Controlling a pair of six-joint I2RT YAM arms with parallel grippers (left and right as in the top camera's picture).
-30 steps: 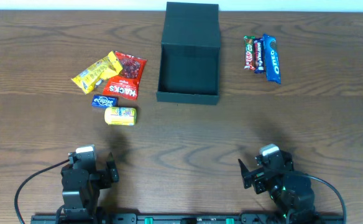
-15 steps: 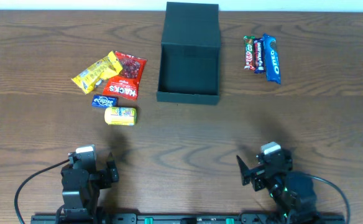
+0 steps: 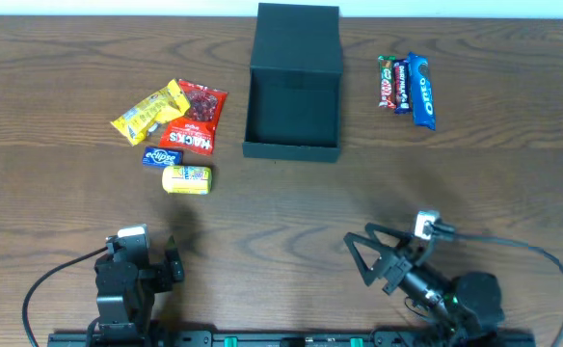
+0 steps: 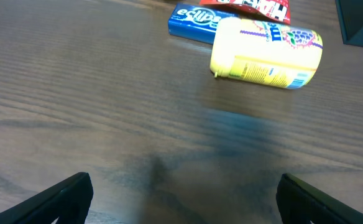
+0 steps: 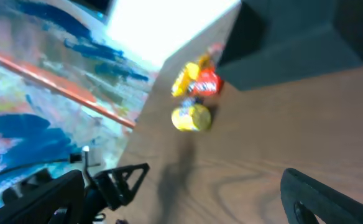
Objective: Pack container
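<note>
The dark teal-black container point(image 3: 293, 92) stands open at the back middle of the table, its flap lid at the far side; it also shows in the right wrist view point(image 5: 293, 37). Snack packets lie to its left: a yellow bag point(image 3: 149, 111), a red Hacks bag point(image 3: 201, 101), a blue Eclipse pack point(image 3: 161, 156) and a yellow tube point(image 3: 186, 179). Bars including a blue Oreo pack point(image 3: 420, 89) lie to its right. My left gripper point(image 3: 174, 260) is open and empty near the front edge. My right gripper point(image 3: 368, 262) is open and empty, turned leftward.
The yellow tube point(image 4: 266, 50) and the Eclipse pack point(image 4: 194, 20) lie ahead of the left gripper point(image 4: 181, 198) on bare wood. The right wrist view is blurred; it shows the yellow tube point(image 5: 192, 117) and the left arm at its lower left.
My right arm has swung and reached out to the left, its open gripper now further toward the table's middle. The left arm and all objects have stayed still.
</note>
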